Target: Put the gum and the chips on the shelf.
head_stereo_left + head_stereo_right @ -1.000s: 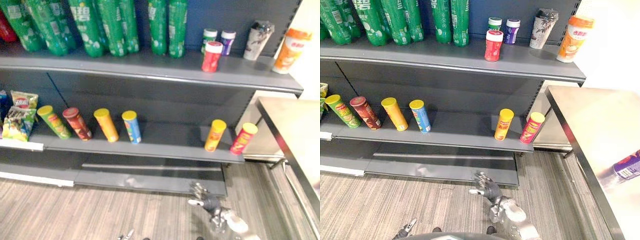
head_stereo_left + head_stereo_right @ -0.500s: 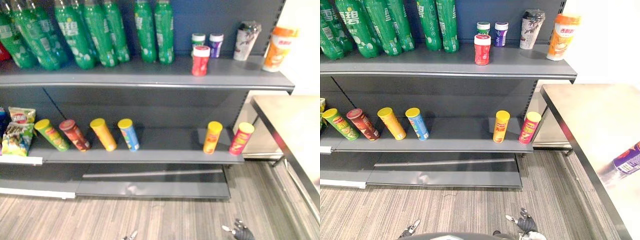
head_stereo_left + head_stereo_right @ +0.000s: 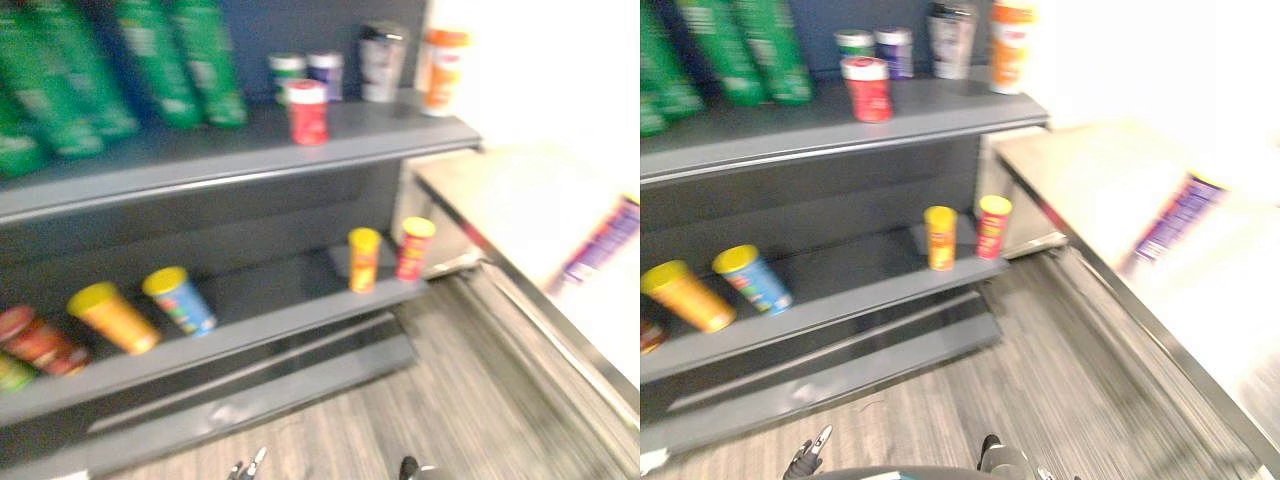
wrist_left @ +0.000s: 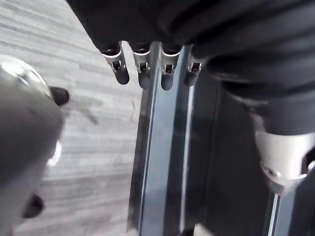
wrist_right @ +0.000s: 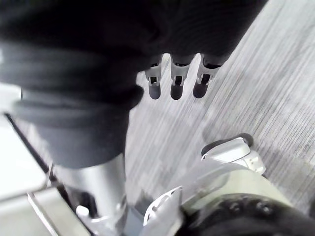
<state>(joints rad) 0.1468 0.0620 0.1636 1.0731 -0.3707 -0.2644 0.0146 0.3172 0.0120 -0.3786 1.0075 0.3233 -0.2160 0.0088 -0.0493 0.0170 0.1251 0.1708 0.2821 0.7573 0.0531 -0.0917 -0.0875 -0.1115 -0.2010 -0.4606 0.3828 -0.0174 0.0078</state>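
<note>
A purple chips can point(image 3: 1175, 215) stands on the steel table point(image 3: 1090, 180) at the right. Three small gum bottles, red point(image 3: 307, 110), green point(image 3: 286, 72) and purple point(image 3: 325, 72), stand on the upper shelf point(image 3: 240, 150). Yellow point(image 3: 363, 258) and red point(image 3: 414, 247) chips cans stand at the right end of the lower shelf point(image 3: 250, 330). My left hand point(image 4: 141, 69) hangs low over the floor by the shelf base, fingers straight, holding nothing. My right hand point(image 5: 178, 78) hangs over the floor, fingers relaxed and empty.
Green bottles point(image 3: 150, 60) line the upper shelf's left part, and two cups point(image 3: 440, 65) stand at its right end. More chips cans point(image 3: 178, 298) lean on the lower shelf to the left. Grey striped floor point(image 3: 480, 400) lies between shelf and table.
The camera has swung to the right, bringing the table and the purple can further into view. My right hand has dropped from in front of the shelf base to the bottom edge.
</note>
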